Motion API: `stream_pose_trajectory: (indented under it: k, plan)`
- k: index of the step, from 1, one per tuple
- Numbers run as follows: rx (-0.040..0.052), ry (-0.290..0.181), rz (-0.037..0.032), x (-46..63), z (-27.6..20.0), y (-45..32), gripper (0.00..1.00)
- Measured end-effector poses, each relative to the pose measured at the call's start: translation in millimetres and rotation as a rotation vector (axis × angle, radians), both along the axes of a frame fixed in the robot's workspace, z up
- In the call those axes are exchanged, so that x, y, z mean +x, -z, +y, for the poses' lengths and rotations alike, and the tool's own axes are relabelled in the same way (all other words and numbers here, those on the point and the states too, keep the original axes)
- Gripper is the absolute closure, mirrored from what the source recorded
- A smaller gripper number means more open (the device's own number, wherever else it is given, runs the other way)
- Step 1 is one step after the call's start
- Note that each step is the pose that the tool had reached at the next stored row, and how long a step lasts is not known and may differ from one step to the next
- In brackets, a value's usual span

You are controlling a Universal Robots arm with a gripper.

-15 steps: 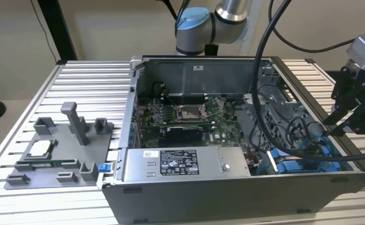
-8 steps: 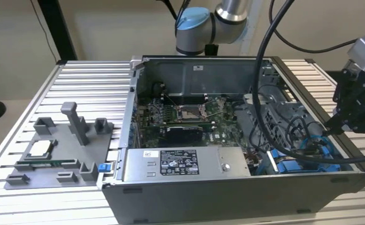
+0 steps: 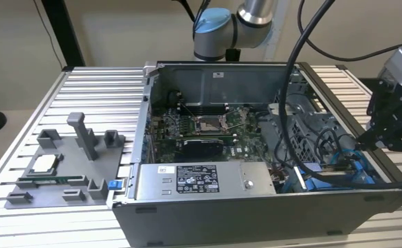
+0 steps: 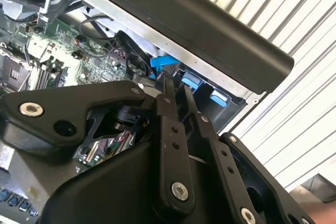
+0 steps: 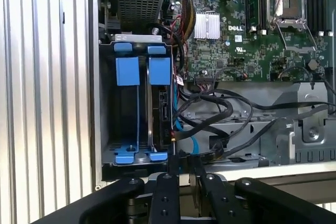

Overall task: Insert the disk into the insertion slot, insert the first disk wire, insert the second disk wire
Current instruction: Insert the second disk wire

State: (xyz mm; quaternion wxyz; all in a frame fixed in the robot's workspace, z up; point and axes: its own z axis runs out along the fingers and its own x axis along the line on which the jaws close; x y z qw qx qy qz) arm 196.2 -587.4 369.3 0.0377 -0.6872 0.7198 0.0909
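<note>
**Fig.** Open PC case [image 3: 256, 219] on a slatted table [image 3: 97, 88], with a grey fixture tray [image 3: 56, 170] lying beside it towards the table's edge at the exterior view's left. The insertion slot [image 5: 107, 108] is set in the case corner nearest the camera at the exterior view's right, against the side wall and next to the power supply [image 3: 187, 181], which lies along the front wall. In the first wrist view the disk [image 5: 161, 106] is seen seated inside the slot, in the lane nearer the motherboard [image 5: 247, 40], with its blue carrier tabs level with those of the neighbouring lane; step 1 is therefore judged done. The gripper [image 3: 376, 137] is poised over the case's side wall at that same corner, just above the slot's end (cf. both wrist views, [image 5: 186, 169] and [image 4: 176, 90]). Its degree of closure cannot be told from these views, but nothing is held. A thin blue wire [image 5: 193, 142] and a bundle of black cables [image 5: 210, 111] are draped just beside the disk's connector edge, approx. between slot and motherboard. The step in hand is judged to be a wire insertion, prob. the first. A connector must be kept square to the disk's port and pressed straight in, w/o snagging the loose cables or the sheet-metal edge.
</note>
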Motion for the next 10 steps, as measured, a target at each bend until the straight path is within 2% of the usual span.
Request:
stream_pose_trajectory:
  k: [4,6,8,10]
  plan:
    - [0.0374,0.001,0.0001,0.0,-1.1,1.4,0.00]
    - [0.0529,0.002,0.0001,0.0,-1.6,2.1,0.00]
    - [0.0617,0.003,0.0001,0.0,-2.1,2.8,0.00]
    - [0.0663,0.005,0.0000,0.0,-2.4,3.5,0.00]
